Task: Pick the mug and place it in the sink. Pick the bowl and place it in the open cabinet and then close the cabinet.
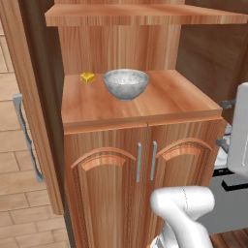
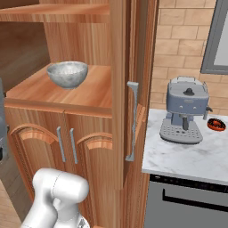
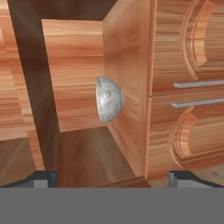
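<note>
The bowl [image 1: 126, 83] stands upright, mouth up, on the lower shelf [image 1: 160, 104] of the open cabinet [image 1: 145, 38], toward the back and left of centre; being round, it has no long axis. In the hand view, which is rolled on its side, the bowl [image 3: 109, 99] appears as a half-dome against the shelf, and the fingers [image 3: 113, 178] stand wide apart, gripping nothing, well back from it. Near the shelf's back left corner, just beside the bowl, sits a small yellow block [image 1: 87, 77]. The front half of the shelf is bare up to its front edge. An upper shelf [image 1: 145, 14] hangs over it. The left door [image 1: 29, 121] and the right door [image 2: 133, 107] both stand swung outward, each with a silver bar handle [image 2: 132, 120]. Below the shelf are two low arched-panel doors [image 1: 145, 184], closed. On the marble surface [image 2: 191, 156] to the right stand a grey coffee machine [image 2: 186, 111] and a small orange-red dish [image 2: 217, 124].
</note>
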